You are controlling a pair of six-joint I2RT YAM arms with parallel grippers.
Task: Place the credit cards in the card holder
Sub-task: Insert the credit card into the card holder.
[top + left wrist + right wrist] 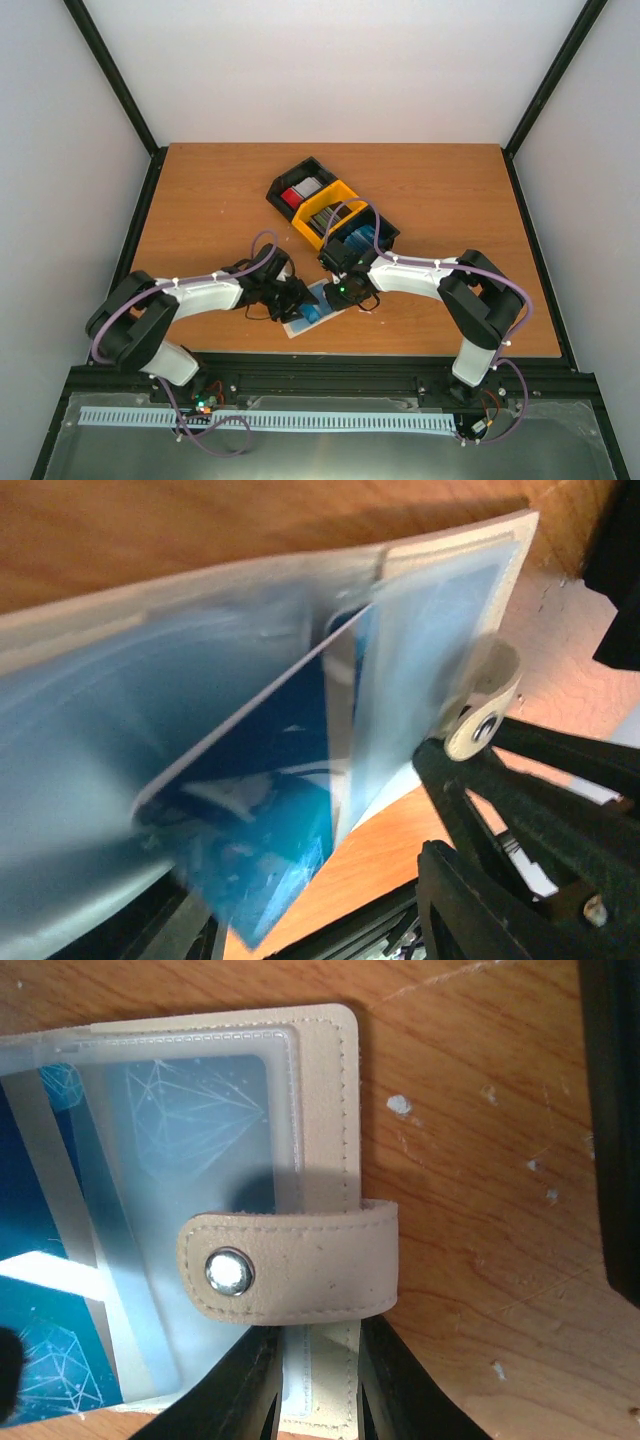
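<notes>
Card holder (298, 326) lies open on the table (200, 200), near the front edge, between the two arm bases. A tray (283, 183) sits behind it, apart from it.

Pose: both arms are folded with elbows out to the sides and forearms angled inward, so they meet over the holder. The left gripper (297, 303) is over the holder's left part. The right gripper (337, 298) is at its right edge, wrist pointing down.

Right wrist view: the fingers (235, 1395) sit either side of the holder's beige edge strip, just below the snap tab (300, 1265), and look clamped on that edge. The tab is folded over the clear sleeve with its stud (229, 1271) facing up.

A blue card (270, 780) is tilted, with one long edge up among the clear sleeves and its lower end sticking out. From the left wrist camera it's blurred and very close. The right wrist view also shows blue card face behind the clear plastic.

Left hand: the fingers are apart, not gripping the card.
</notes>
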